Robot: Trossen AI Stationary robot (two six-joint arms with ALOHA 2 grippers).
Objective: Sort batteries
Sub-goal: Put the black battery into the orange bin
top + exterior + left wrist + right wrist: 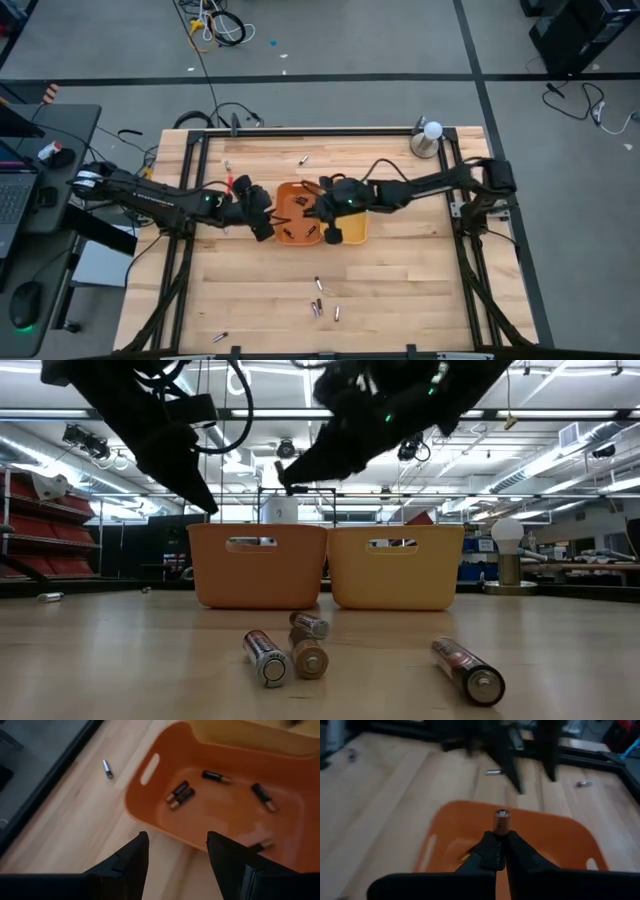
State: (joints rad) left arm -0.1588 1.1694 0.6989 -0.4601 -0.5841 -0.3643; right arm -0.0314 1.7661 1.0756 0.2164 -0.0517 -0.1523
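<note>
An orange tray (296,214) and a yellow tray (352,228) stand side by side at mid-table. Several dark batteries (181,795) lie on the orange tray's floor. My right gripper (501,838) hangs over the orange tray (560,842), shut on a copper-topped battery (502,821). My left gripper (177,839) is open, with nothing between its fingers, just left of the orange tray's rim (150,822). Loose batteries (318,284) lie on the wood toward the near edge, and are seen close up in the low view (266,657). My right gripper pinches the battery's lower end (501,833) between its two fingertips. The battery lies along the fingers and its copper end (502,815) sticks out past them. It is lifted clear above the orange tray.
A metal cup with a white ball (428,138) stands at the far right corner. Single batteries lie near the far edge (303,158), beside the orange tray (107,768) and at the near left (218,337). Black frame rails (190,200) run along the table's sides.
</note>
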